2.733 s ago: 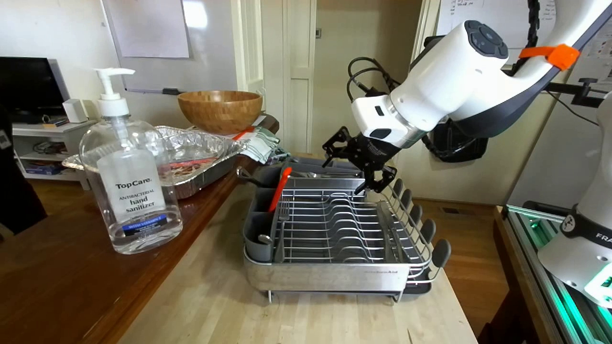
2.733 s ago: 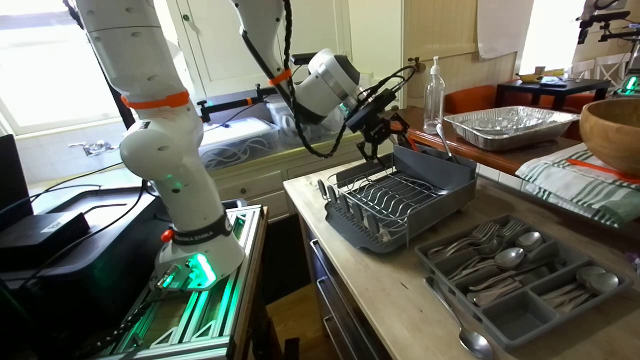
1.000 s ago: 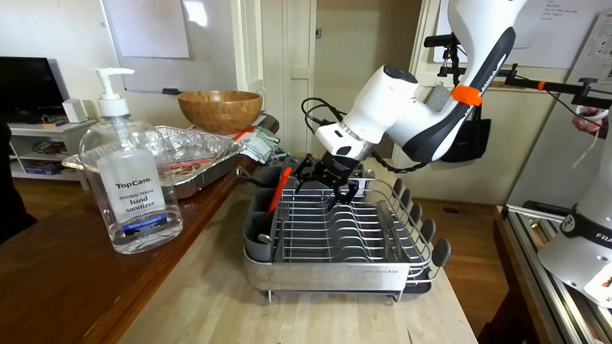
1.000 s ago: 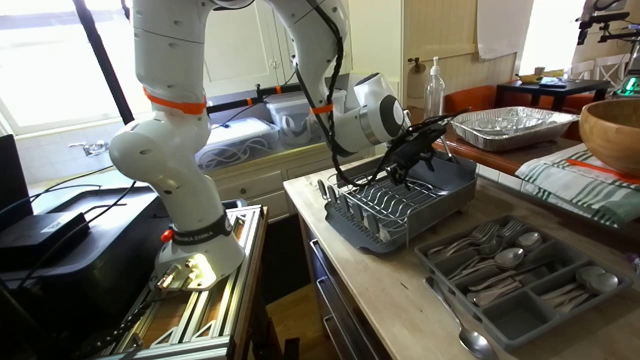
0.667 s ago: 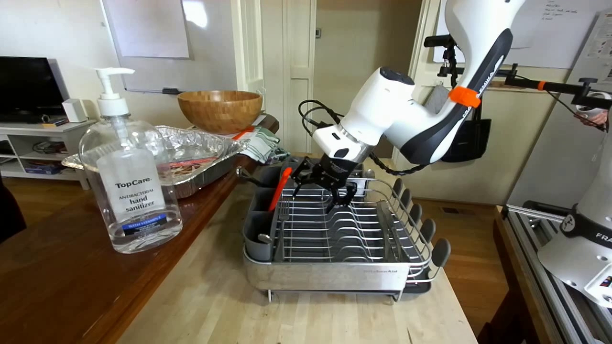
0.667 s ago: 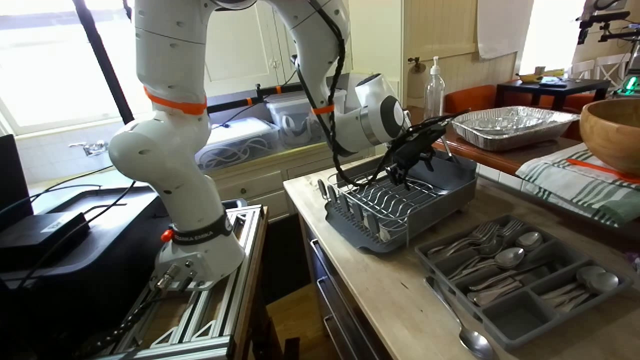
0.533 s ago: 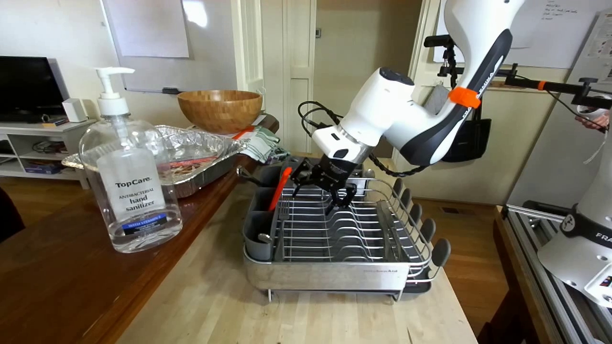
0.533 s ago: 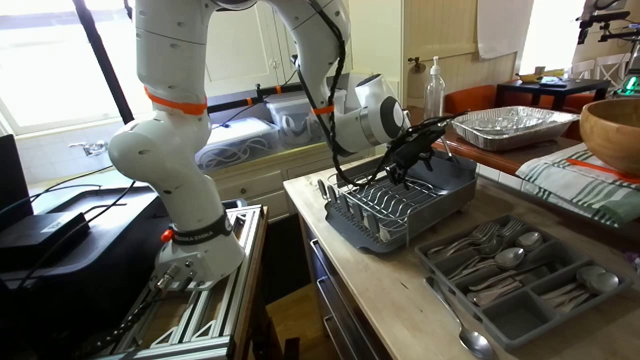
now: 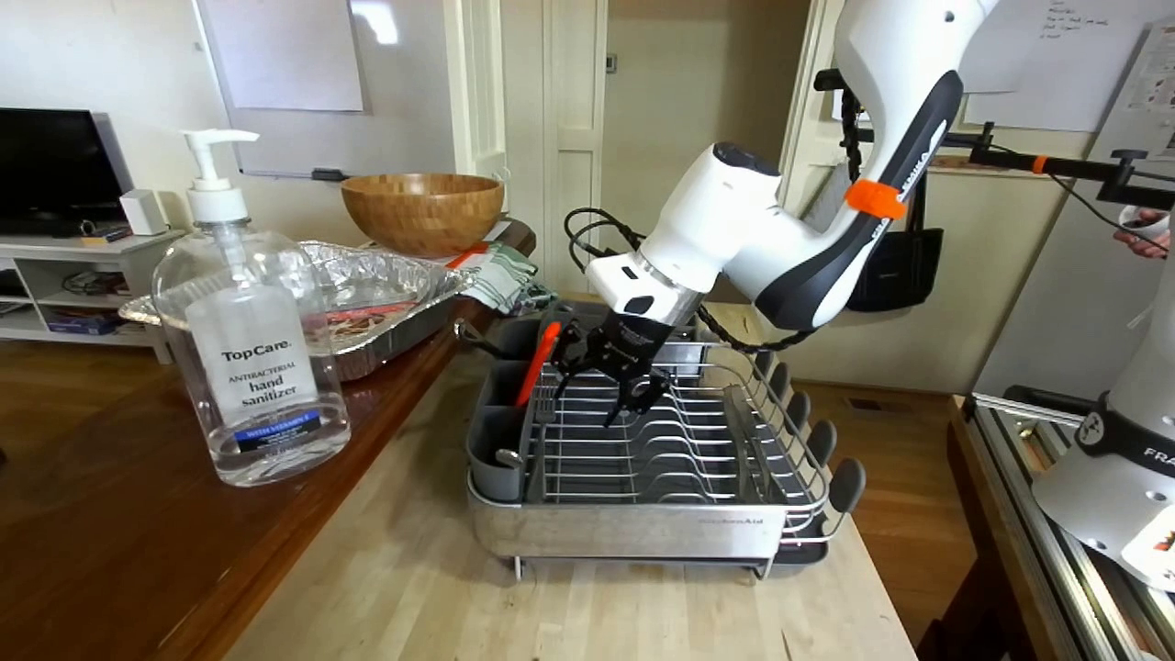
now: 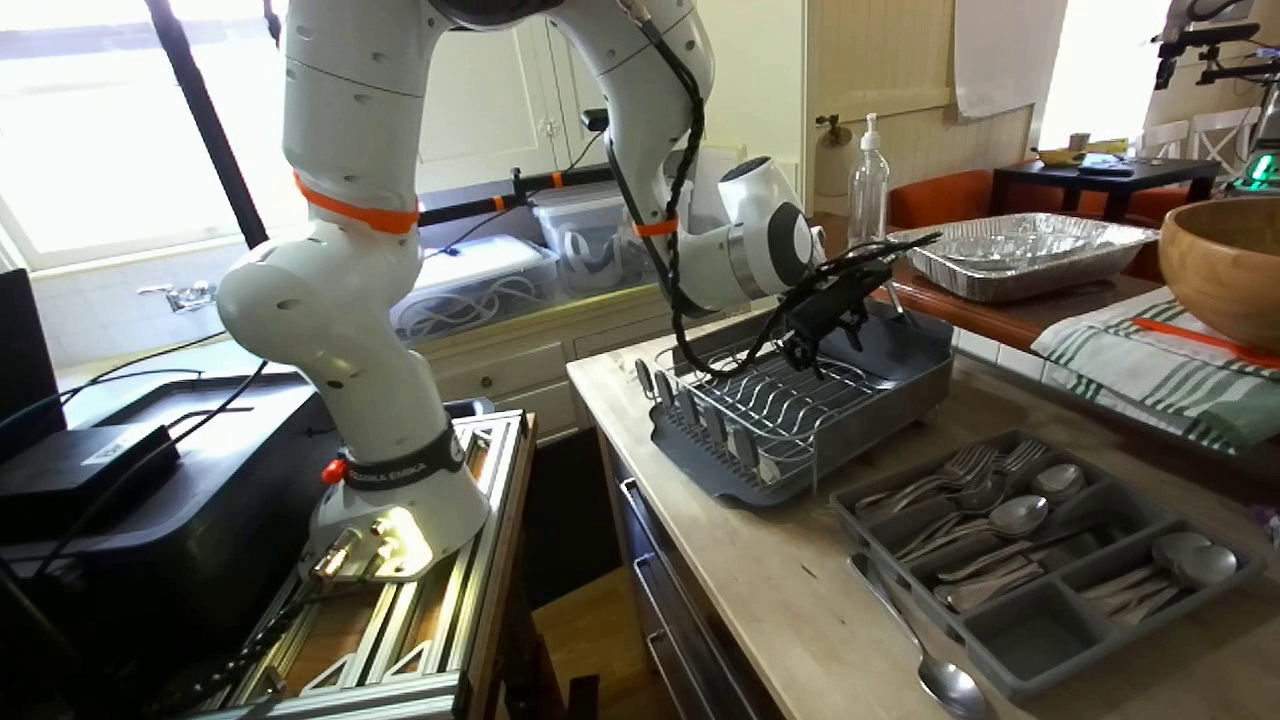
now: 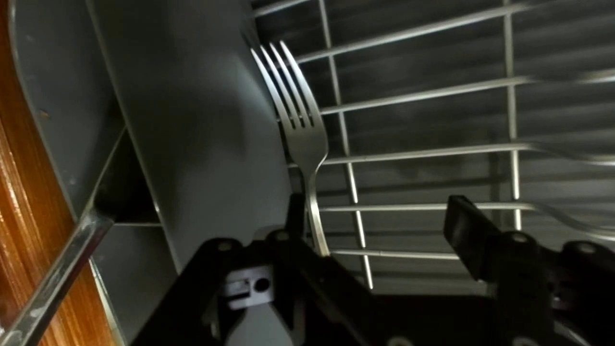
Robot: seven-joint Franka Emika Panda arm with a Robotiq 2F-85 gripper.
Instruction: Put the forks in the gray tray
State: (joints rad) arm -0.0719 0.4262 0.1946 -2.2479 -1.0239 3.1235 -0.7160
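While a fork (image 11: 307,144) lies on the wires of a dish rack (image 9: 633,532), alongside the gray wall of its utensil holder (image 11: 216,154), the end effector (image 11: 377,221) hangs over the rack with its jaws parted. The wrist view shows the fork's handle just beside one fingertip (image 11: 295,218); whether the two touch cannot be told. Farther along the bench (image 10: 760,560), seen in an exterior view, more forks (image 10: 968,462) share a gray cutlery tray (image 10: 1035,630) with spoons (image 10: 1207,566), and a large spoon (image 10: 950,685) lies just beside it. A sanitizer bottle (image 9: 262,358), a foil pan (image 10: 985,283) and a wooden bowl (image 9: 422,220) stand nearby in both exterior views.
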